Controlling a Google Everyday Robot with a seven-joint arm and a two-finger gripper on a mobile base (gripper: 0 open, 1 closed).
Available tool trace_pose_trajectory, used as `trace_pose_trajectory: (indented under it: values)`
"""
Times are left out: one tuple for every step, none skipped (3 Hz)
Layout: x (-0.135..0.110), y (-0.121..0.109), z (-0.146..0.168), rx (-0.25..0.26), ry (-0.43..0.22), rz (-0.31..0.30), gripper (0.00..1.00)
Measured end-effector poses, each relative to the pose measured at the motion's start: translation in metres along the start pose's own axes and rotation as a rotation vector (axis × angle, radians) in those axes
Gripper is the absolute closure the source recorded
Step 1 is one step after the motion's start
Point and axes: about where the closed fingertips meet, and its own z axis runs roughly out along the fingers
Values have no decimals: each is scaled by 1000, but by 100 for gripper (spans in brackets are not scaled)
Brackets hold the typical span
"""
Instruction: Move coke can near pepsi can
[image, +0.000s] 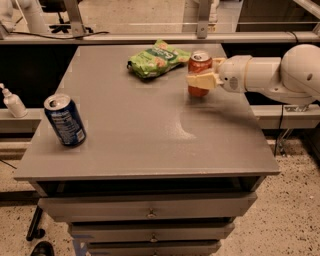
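Coke can (199, 65) upright near far right edge of worktop (150, 135), hand (204, 78) at its middle, reaching in from right, grasping or loose cannot be told, green bag (156, 60) just left of can, pepsi can (65, 121) upright, well apart near front left corner

no legible text anywhere; claw (204, 76) at the coke can (200, 65)

Claw (200, 76) around coke can (201, 63), table (150, 135) far right.
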Motion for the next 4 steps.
trace_pose_trajectory:
  values:
    - [-17, 8, -3, -9, 6, 35, 100]
    - [-53, 17, -18, -29, -5, 98, 100]
    - [-52, 19, -18, -34, -6, 99, 100]
    - [-47, 36, -5, -85, -32, 61, 100]
